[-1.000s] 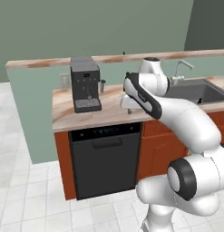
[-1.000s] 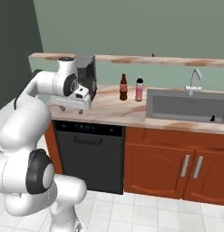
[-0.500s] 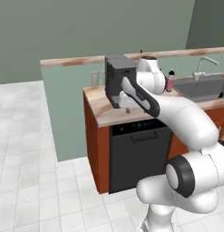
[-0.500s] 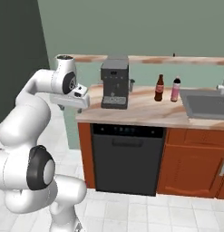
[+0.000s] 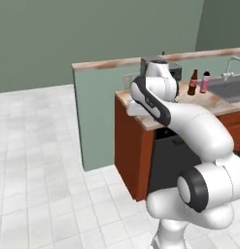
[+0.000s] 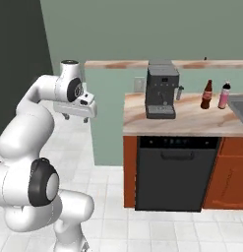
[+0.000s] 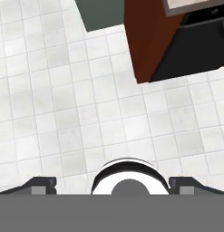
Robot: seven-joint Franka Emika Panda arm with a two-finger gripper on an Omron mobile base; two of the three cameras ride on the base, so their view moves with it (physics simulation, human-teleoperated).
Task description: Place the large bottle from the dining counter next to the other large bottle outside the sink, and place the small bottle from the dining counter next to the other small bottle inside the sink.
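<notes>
The gripper (image 6: 75, 117) hangs over white floor tiles (image 7: 63, 113) off the left end of the counter (image 6: 192, 120), fingers pointing down, spread wide and holding nothing; the hand view looks straight down at the tiles, with the corner of the rust-red cabinet (image 7: 149, 45) and the black dishwasher front (image 7: 195, 50) at its upper right. Farther in, a dark coffee machine (image 6: 162, 92) stands near the counter's back left. Toward the right end of the counter the large bottle (image 6: 206, 94), dark brown, stands upright just beside the other large bottle (image 6: 223, 96), pale pink, the two close together but apart. Past them, at the right edge, is the sink (image 5: 231, 87) with its tap (image 5: 230, 67). Behind runs the raised ledge (image 6: 192, 64) on the green wall.
</notes>
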